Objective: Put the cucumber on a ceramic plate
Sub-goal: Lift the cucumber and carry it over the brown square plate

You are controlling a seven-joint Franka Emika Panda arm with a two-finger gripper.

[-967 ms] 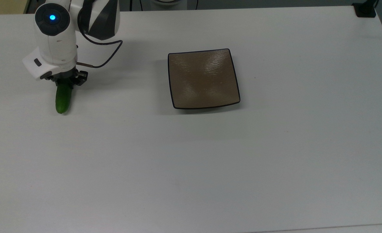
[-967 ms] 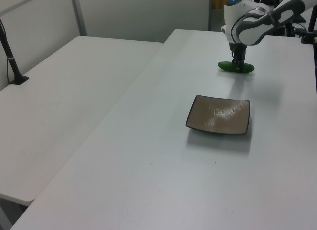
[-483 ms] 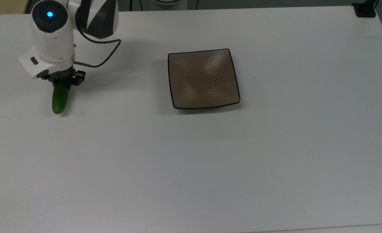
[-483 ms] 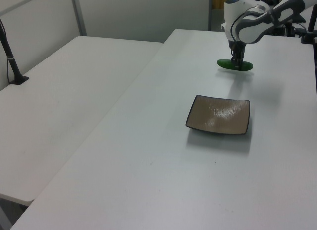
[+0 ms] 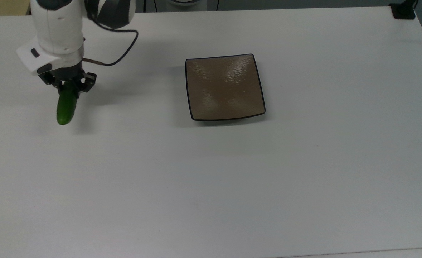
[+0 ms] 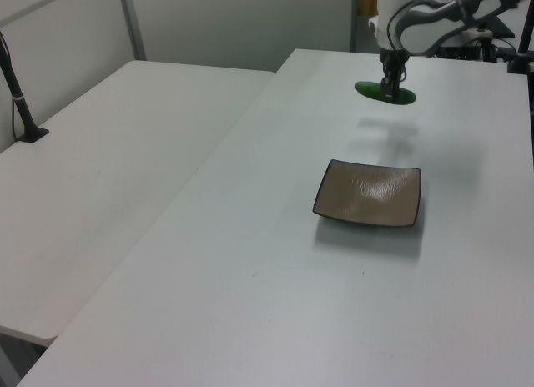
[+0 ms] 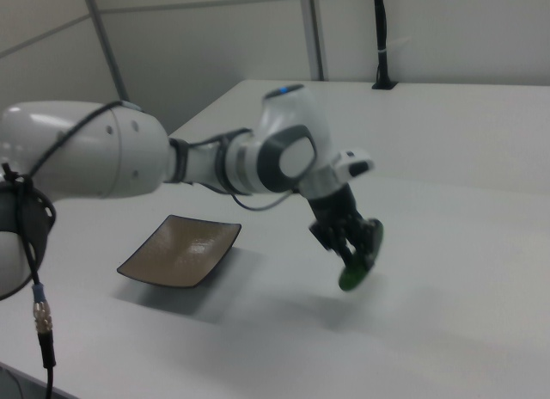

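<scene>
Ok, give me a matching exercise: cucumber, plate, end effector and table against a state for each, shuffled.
1. cucumber
2. plate
3. end effector
4. table

A. bare, flat on the table
B. shut on something green
C. white, bearing the plate
D. held above the table

Pairs: 1-D, 2-A, 3-B, 4-C

The plate (image 5: 225,87) looks like glossy glazed ceramic, catching light. The cucumber (image 5: 66,105) between the jaws has smooth, slightly shiny skin. The surface (image 5: 232,186) is matt white.
</scene>
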